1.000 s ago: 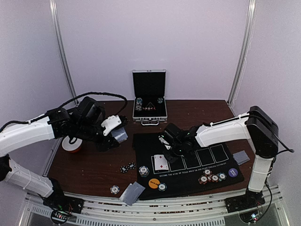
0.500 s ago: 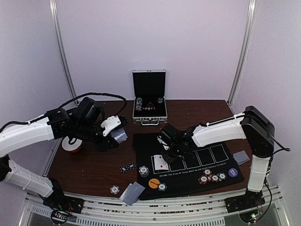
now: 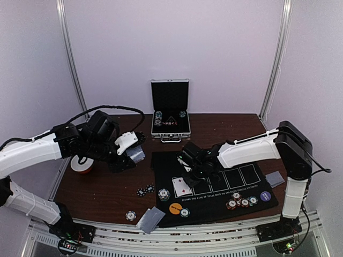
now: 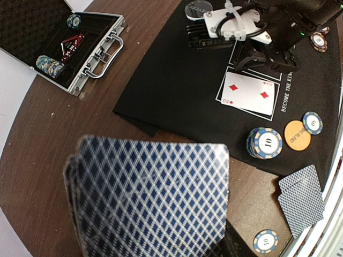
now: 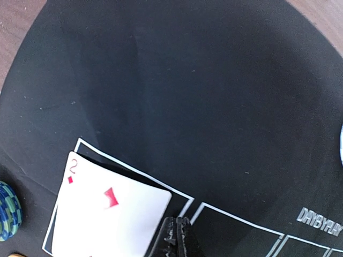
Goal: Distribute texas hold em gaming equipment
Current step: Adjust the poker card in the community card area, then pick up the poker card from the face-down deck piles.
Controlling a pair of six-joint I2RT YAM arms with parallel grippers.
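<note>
Blue-checked backs filled the left wrist view: the left gripper (image 3: 131, 152) held a fan of cards (image 4: 150, 198) part-way closed on it, up over the table (image 4: 48, 134) and well left of the mat (image 5: 187, 80). I could not count the fan, since only overlapped edges showed. The right gripper (image 5: 176, 235) was pinched fully together, its tips at the right edge of the two of diamonds (image 5: 110, 214), which lay face up in the first printed box. Whether it nipped the card or only touched it I could not tell. Cards like these should be light, slick and bendy. Flat on felt they offer no purchase from above, so the likely hold is an edge or a lifted corner, taken gently to avoid creasing. Chips should be stiff and coin-like, best taken across the rim. By count there was one face-up card, two face-down cards (image 4: 301, 199) overlapping at the near edge and a grey-backed card (image 3: 275, 178) at far right, perhaps more than one. There was one chip stack (image 4: 264, 143), one orange button (image 4: 297, 135) with a single chip (image 4: 312, 122) beside it, one lone chip (image 4: 266, 241) on wood, two dark chips (image 3: 146, 190) side by side and one purple button (image 3: 265, 196). Red-rimmed chips (image 3: 240, 201) sat in a cluster of about five — too small to be sure. Two more chip stacks sat in the open case (image 4: 96, 56).
</note>
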